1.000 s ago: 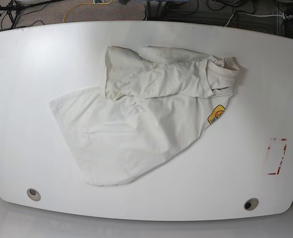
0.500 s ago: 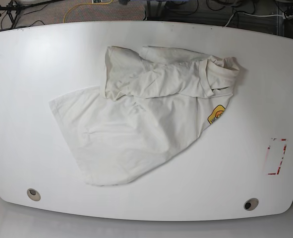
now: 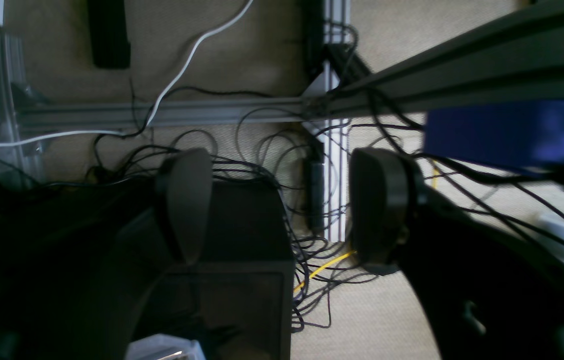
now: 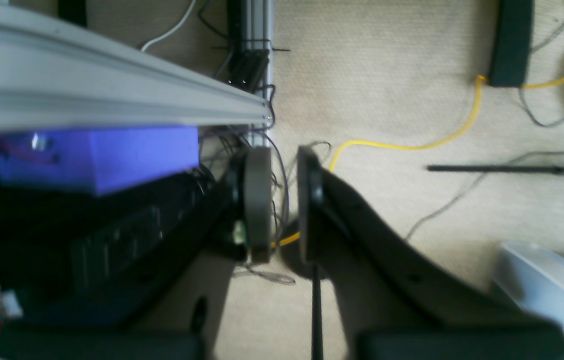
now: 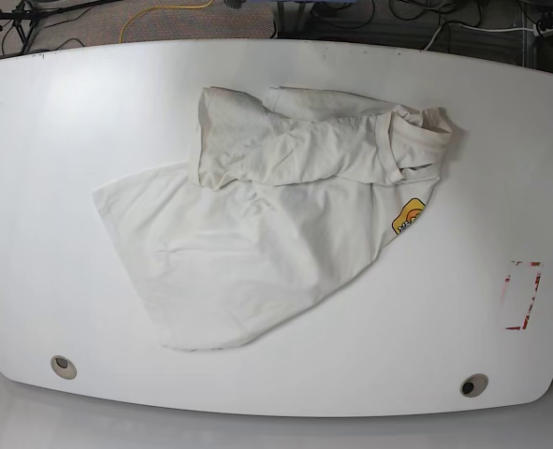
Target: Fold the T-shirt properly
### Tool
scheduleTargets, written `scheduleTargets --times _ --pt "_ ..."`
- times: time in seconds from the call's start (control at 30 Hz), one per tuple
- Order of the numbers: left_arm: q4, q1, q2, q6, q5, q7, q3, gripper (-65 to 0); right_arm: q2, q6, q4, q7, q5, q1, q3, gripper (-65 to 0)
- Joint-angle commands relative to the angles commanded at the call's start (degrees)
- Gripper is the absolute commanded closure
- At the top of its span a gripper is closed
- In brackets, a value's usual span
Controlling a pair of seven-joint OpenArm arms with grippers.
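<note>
The T-shirt [image 5: 257,243] lies crumpled on the white table [image 5: 70,122] in the base view. Its upper part is bunched and folded over towards the back, and its yellow-orange logo patch [image 5: 408,218] shows at the right edge. Neither arm appears in the base view. In the left wrist view my left gripper [image 3: 282,210] is open and empty, off the table above the floor and cables. In the right wrist view my right gripper [image 4: 283,200] has its jaws almost together with only a thin gap. It holds nothing and is also above the floor.
A red-outlined tape mark [image 5: 522,295] sits near the table's right edge. Two round holes [image 5: 63,366] [image 5: 473,384] lie along the front edge. Cables, aluminium frame rails [image 4: 112,100] and a purple box [image 4: 92,155] lie beyond the table in the wrist views.
</note>
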Motion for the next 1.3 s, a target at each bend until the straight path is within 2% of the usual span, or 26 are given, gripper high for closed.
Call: scheduleTargets --times 0.27,0.53,0.6,0.83,0.97,1.1,1.3 --pt "11.78 8.09 0.0 0.0 -0.18 0.0 -2.55 -41.0 -0.09 0.35 10.99 0.0 0.0 -7.65 0.0 -8.6" --pt "23.65 14.24 0.09 0.0 -0.18 0.0 -3.6 -56.8 -0.09 0.35 21.71 -0.26 0.0 -12.31 0.09 -9.0" --pt "26.29 15.3 0.09 0.0 -0.18 0.0 -3.6 -58.7 -0.09 0.35 24.0 -0.97 0.0 -12.84 0.09 -9.2" --pt "32.44 16.44 0.09 0.0 -0.18 0.0 -3.16 -59.6 -0.09 0.0 28.22 -2.99 0.0 -12.31 0.18 -9.7" --pt "34.29 16.35 -0.09 0.0 -0.18 0.0 -2.46 -59.6 -0.18 -0.09 28.4 -2.99 0.0 -9.67 0.44 -17.8" --pt "35.08 14.68 -0.09 0.0 -0.09 0.0 -2.37 -59.6 -0.18 -0.18 28.4 -2.99 0.0 -6.77 0.35 -31.5" --pt "35.43 11.87 -0.09 0.0 -0.09 0.0 -2.37 -59.6 -0.18 -0.18 28.4 -2.99 0.0 -2.9 0.35 -43.0"
